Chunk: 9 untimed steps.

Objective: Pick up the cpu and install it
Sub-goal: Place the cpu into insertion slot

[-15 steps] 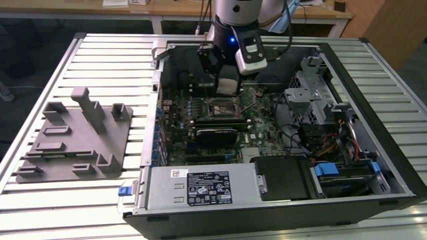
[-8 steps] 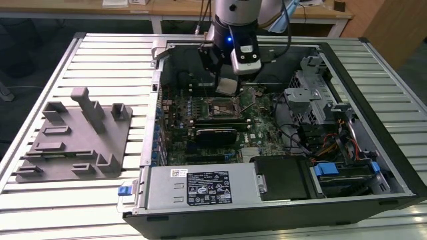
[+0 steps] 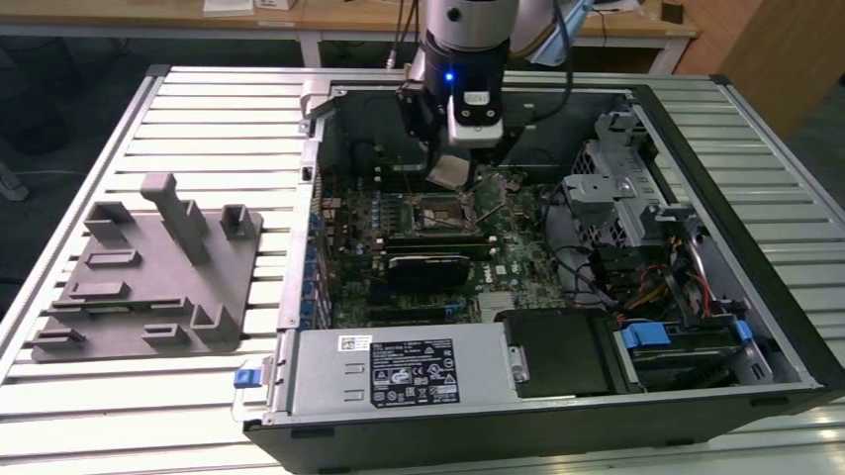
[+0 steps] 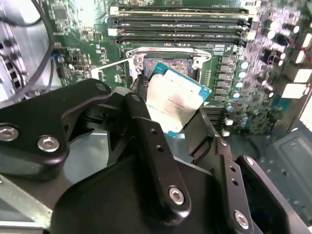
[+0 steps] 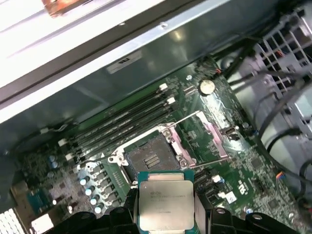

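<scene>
Hanging clear of the open socket, the cpu is clamped by two opposite edges in the gripper, so its contact face is left untouched. The socket's retention frame is seen swung aside, presumably so the chip can be seated.

Exterior view sits up high, off the arm, angled down over the open case on the slatted table. Both wrist views hang in close over the motherboard — they share the socket and the cpu.
</scene>
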Each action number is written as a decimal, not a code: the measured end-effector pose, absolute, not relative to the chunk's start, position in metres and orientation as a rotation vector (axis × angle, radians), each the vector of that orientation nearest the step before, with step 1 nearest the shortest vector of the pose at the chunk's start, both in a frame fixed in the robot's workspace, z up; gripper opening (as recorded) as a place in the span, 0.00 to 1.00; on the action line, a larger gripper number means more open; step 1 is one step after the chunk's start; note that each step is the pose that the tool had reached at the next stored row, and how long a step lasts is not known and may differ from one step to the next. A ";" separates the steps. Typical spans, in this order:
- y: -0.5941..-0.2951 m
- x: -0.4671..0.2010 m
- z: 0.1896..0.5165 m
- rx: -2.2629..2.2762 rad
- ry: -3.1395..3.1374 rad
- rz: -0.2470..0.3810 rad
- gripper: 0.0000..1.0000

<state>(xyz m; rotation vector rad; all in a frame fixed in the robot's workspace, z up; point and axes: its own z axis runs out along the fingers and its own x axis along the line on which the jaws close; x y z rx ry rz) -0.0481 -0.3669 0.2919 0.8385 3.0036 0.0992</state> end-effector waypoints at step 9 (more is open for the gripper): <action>-0.367 -0.048 0.292 1.079 2.921 0.096 0.55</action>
